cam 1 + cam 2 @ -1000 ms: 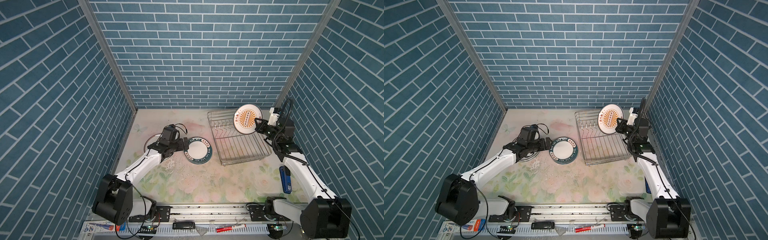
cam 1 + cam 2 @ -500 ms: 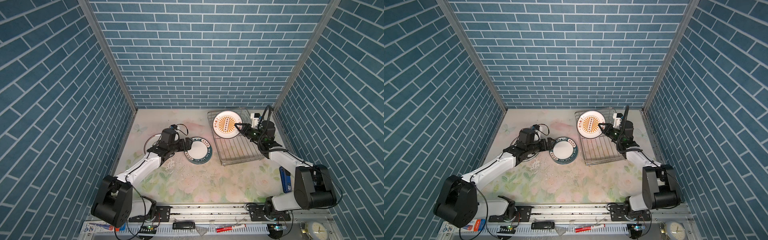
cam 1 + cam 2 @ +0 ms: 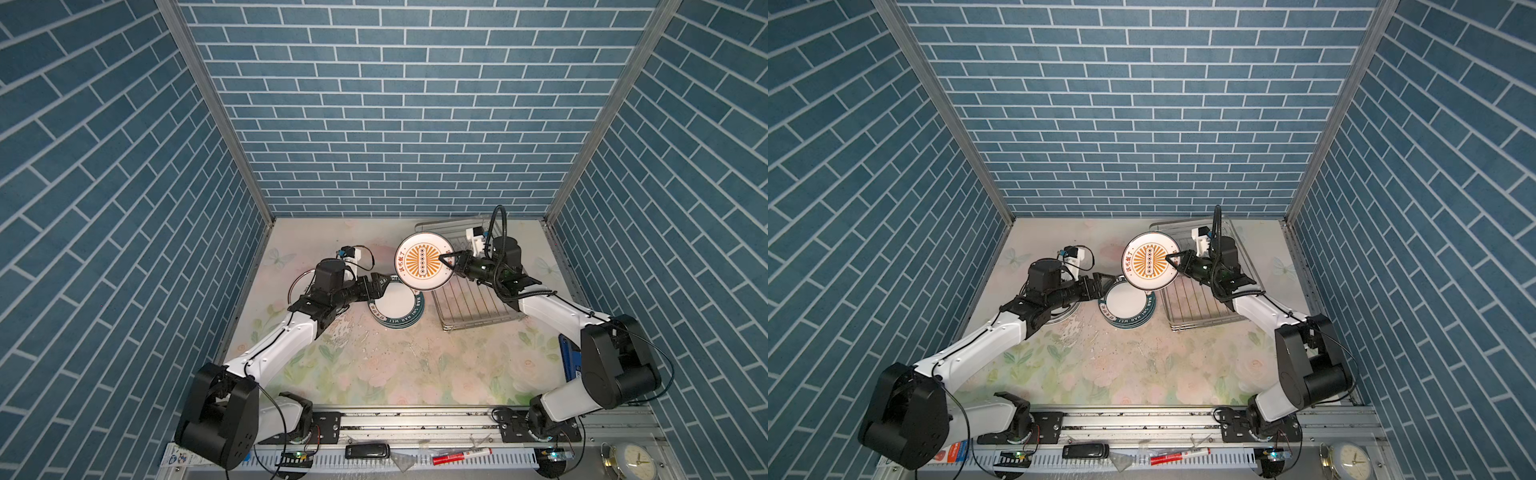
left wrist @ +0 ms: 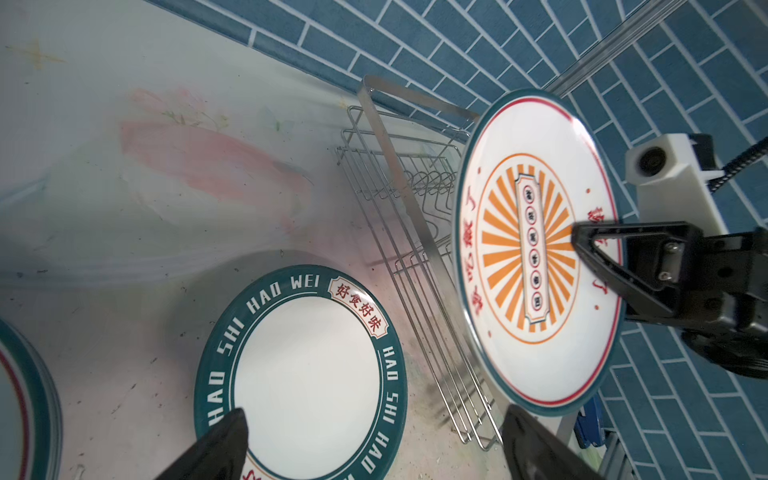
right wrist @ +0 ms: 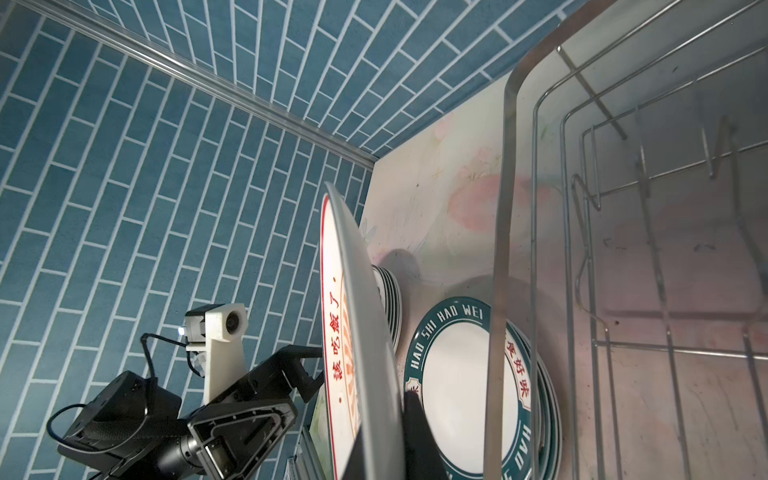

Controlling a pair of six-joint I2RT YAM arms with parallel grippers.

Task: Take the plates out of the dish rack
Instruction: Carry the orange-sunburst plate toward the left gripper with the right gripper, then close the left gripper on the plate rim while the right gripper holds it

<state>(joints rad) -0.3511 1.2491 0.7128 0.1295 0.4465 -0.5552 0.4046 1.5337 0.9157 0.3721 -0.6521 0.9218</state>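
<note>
The right tool pinches the plate at its 3 o'clock rim; the left tool is spread at the stack's 10 o'clock. Only the right wrist view shows the plate edge-on.

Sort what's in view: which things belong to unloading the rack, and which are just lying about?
Job: sunburst plate in right pincer, rack, green-rimmed stack, second stack beside it.
Lying about: clock, red marker, black gadget, blue box.

Your black left gripper stands jaws wide (white forearm stretched toward the middle); your right gripper pinches a white orange-sunburst plate by its rim.
</note>
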